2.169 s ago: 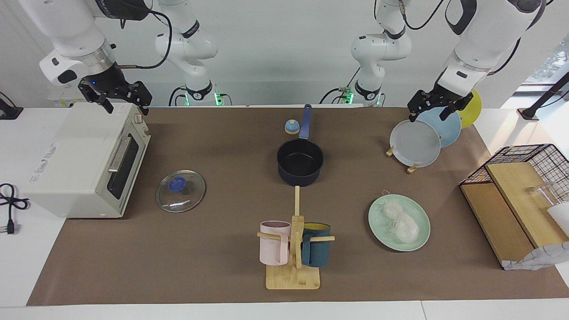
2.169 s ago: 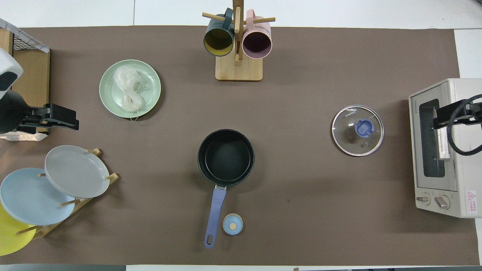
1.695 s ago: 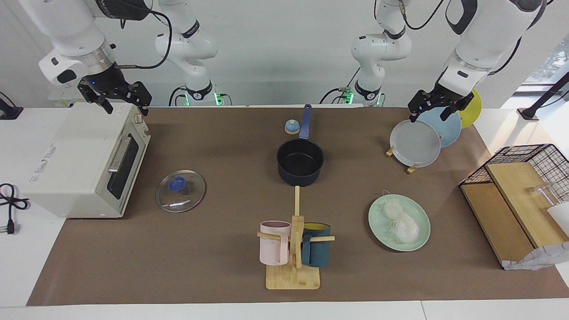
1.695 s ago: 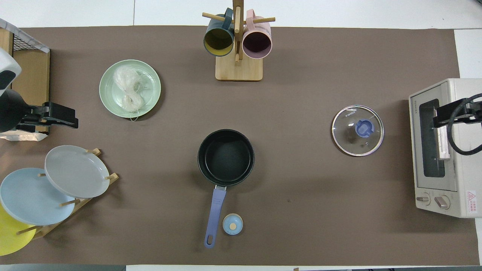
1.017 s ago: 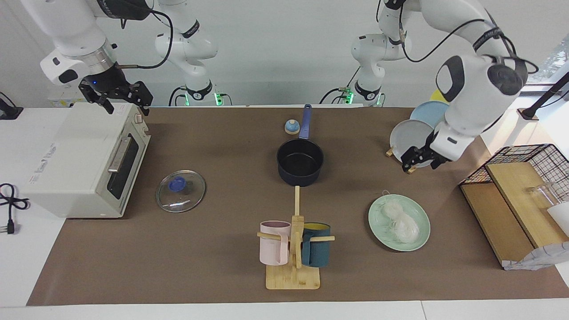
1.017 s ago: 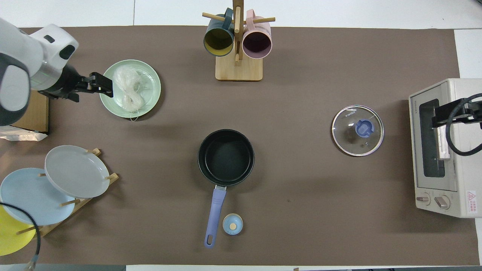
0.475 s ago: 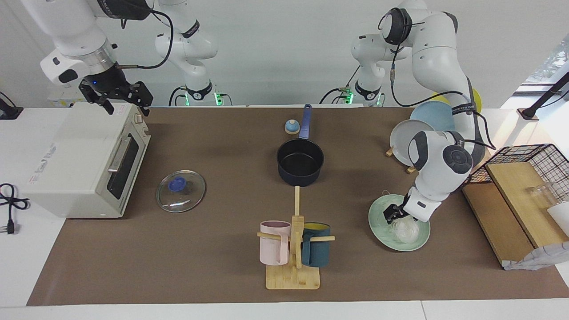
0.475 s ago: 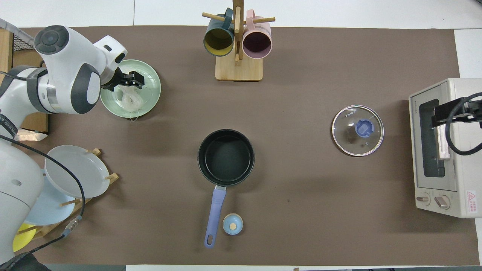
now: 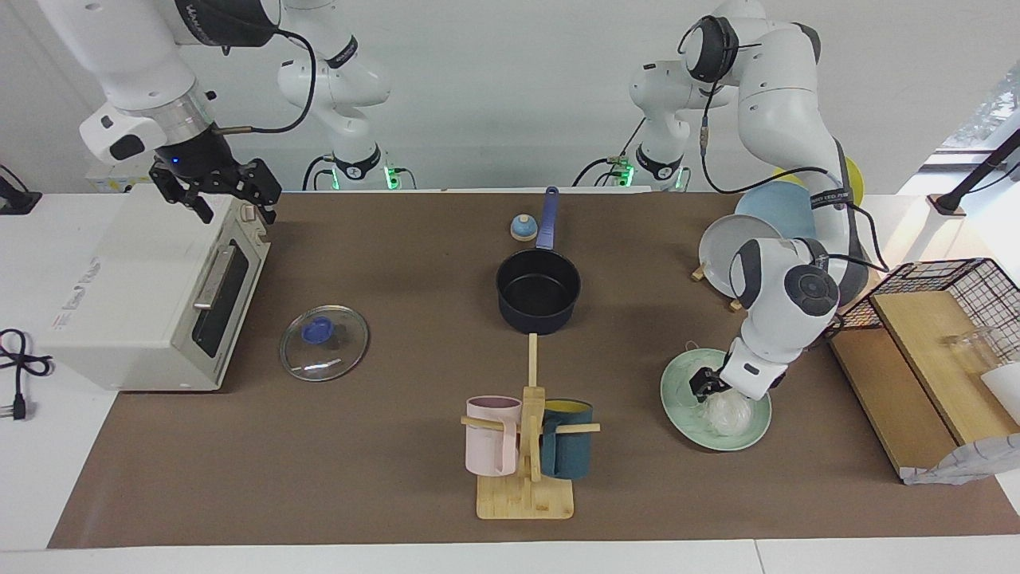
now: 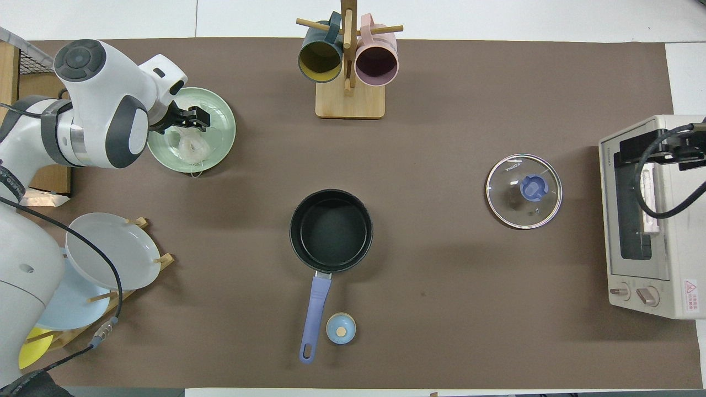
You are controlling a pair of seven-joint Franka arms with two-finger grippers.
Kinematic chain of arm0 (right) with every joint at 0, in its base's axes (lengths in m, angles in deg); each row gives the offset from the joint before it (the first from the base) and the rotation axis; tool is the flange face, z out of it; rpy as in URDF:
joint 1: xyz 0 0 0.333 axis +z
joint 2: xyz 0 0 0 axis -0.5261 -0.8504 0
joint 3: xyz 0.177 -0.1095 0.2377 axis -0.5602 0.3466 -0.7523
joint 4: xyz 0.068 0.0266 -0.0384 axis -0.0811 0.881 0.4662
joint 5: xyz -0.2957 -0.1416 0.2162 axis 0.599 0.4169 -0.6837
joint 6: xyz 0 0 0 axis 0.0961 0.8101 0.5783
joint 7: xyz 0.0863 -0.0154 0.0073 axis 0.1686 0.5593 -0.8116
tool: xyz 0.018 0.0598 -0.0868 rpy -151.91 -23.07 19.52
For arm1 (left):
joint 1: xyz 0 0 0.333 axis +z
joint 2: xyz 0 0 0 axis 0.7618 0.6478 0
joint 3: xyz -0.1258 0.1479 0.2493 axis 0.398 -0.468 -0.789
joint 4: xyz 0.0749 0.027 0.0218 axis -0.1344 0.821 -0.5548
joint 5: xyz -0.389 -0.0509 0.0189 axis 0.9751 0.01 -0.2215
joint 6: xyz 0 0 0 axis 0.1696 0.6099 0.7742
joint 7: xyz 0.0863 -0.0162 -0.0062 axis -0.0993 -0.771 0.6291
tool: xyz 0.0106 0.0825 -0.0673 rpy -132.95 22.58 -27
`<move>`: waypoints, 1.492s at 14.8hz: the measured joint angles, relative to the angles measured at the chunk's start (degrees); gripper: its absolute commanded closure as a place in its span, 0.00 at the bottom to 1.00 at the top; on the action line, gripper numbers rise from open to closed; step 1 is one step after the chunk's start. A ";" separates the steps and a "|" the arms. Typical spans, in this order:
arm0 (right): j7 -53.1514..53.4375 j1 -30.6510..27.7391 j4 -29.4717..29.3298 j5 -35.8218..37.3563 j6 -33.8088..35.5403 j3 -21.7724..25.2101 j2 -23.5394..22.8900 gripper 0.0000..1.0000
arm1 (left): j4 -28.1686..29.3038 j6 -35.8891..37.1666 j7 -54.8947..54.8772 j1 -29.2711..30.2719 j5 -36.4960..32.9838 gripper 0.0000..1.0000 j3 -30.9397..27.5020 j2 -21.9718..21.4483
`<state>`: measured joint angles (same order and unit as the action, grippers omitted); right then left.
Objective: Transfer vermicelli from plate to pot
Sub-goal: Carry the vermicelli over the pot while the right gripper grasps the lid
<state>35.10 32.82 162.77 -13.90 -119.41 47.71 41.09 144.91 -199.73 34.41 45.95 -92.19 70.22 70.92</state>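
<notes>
The surface (image 9: 398, 478) runs brown across the whole frame; at middle left of the facing view sits the oven (image 9: 151, 287), door shut, with the right gripper (image 9: 227, 195) hanging over its top corner nearest the robots, fingers spread and holding nothing; at middle right a wire basket (image 9: 956, 279) sits over wooden boards. The left arm bends down at centre right; the left gripper (image 9: 706, 385) is low over the plate (image 9: 685, 426), on the clump of vermicelli (image 9: 729, 414) nearer the robots, and I cannot tell how its fingers stand. The plate lies at lower right of centre with the vermicelli all on it. The pot (image 9: 538, 291) stands at centre, empty, handle toward the robots; the lid (image 9: 324, 343) lies at centre left, apart from it. Two mugs (image 9: 492, 434) hang on a wooden stand at lower centre; a small blue bell (image 9: 523, 228) sits beside the pot's handle.
</notes>
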 measured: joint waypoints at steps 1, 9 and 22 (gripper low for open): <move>-0.94 0.07 1.43 0.00 -1.77 -0.01 -0.15 0.00 | 0.00 -0.14 0.00 0.00 -0.02 1.00 -0.01 -0.01; -7.56 0.26 13.03 0.00 -20.71 -0.05 -7.42 0.00 | -0.78 -0.21 -0.01 0.03 -0.19 1.00 0.04 -0.72; -10.64 4.02 29.31 -0.01 -41.37 -0.18 -9.40 0.00 | -4.85 30.47 24.62 -17.19 12.17 1.00 1.38 -22.66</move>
<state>24.46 36.84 192.08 -13.91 -160.78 47.53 31.69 140.06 -169.26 59.03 28.76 -80.03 71.60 48.26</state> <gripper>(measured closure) 0.000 0.758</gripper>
